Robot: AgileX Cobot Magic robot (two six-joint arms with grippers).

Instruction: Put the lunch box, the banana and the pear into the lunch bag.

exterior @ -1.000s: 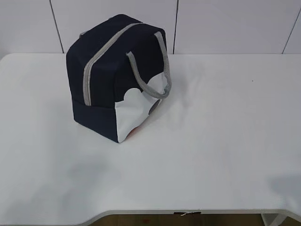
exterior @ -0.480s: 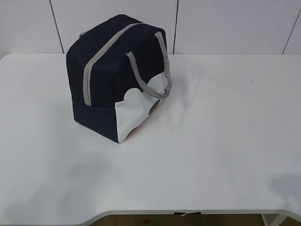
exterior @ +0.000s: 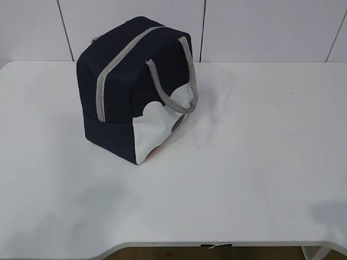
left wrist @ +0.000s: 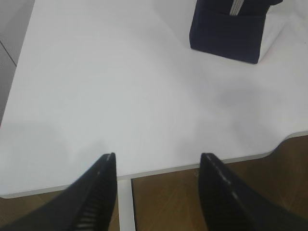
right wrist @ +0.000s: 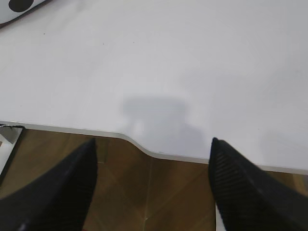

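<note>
White table (exterior: 244,162) w/ pale panelled wall behind, wood floor below its front edge. Lunch bag (exterior: 127,92) stands upright at 10 o'clock, zipped, grey handle drooping. Left gripper (left wrist: 158,166) and right gripper (right wrist: 151,149) both spread apart, holding nothing, over the near edge.

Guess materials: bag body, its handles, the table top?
Bag: looks like matte navy woven fabric, with soft creases and no shine; the white lower panel seems smoother, possibly coated, hard to tell. Handles: grey cord or webbing, limp and drooping. Table: hard, smooth white top, probably laminate, showing soft shadows and a thin clean edge.
</note>
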